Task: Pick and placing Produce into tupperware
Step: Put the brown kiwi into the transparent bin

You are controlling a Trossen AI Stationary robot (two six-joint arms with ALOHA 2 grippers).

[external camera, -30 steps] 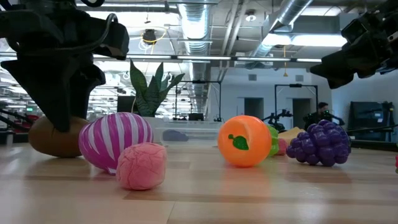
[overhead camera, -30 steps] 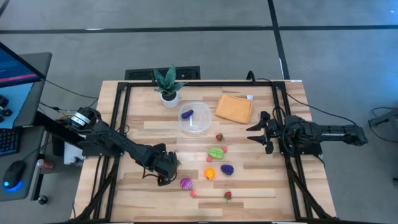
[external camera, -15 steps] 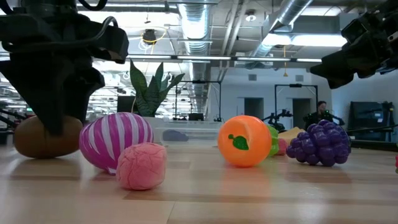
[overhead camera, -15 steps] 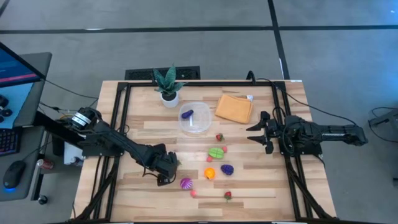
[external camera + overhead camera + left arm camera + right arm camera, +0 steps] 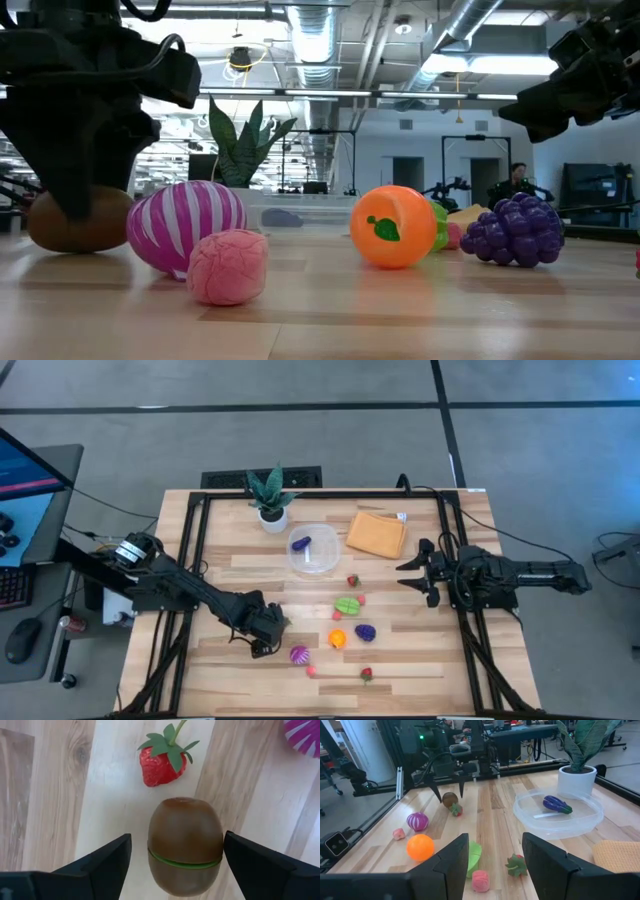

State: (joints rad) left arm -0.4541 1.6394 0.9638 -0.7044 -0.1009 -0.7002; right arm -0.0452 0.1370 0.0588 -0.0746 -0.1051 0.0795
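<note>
Left wrist view: left claw (image 5: 175,855) has just spread wider, straddling the kiwi (image 5: 184,845) (probably not gripped yet); right claw (image 5: 412,574) waits, part open, empty.

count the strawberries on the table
3. A strawberry beside the kiwi, another strawberry near the tub, a third strawberry by the table front edge. More may be hidden.

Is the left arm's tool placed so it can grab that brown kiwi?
Probably yes: the left tool hangs open right over the kiwi, one finger on each side, nothing between. The strawberry lies clear.
</note>
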